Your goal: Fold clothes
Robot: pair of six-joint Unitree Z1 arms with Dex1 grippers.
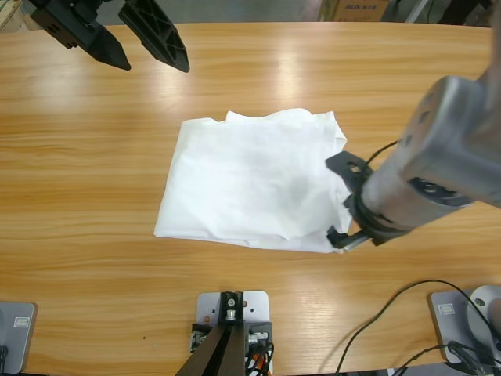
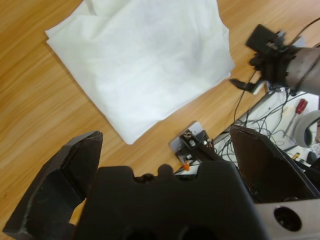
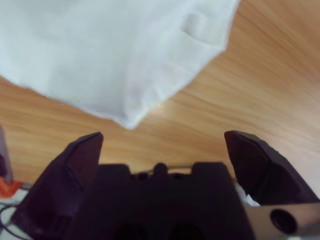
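On table (image 1: 94, 157), folded T-shirt (image 1: 250, 184).

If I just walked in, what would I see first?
First, the folded plain white thin-fabric T-shirt, lying in the middle of the long wooden table. Next, the right arm's black two-jawed gripper, open just beside the shirt's near right corner. The left arm's black gripper hangs open at the far left, away from the shirt.

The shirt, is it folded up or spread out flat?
Folded. The shirt lies as a compact, roughly square bundle on the table, no sleeves sticking out, with layered edges at its corners.
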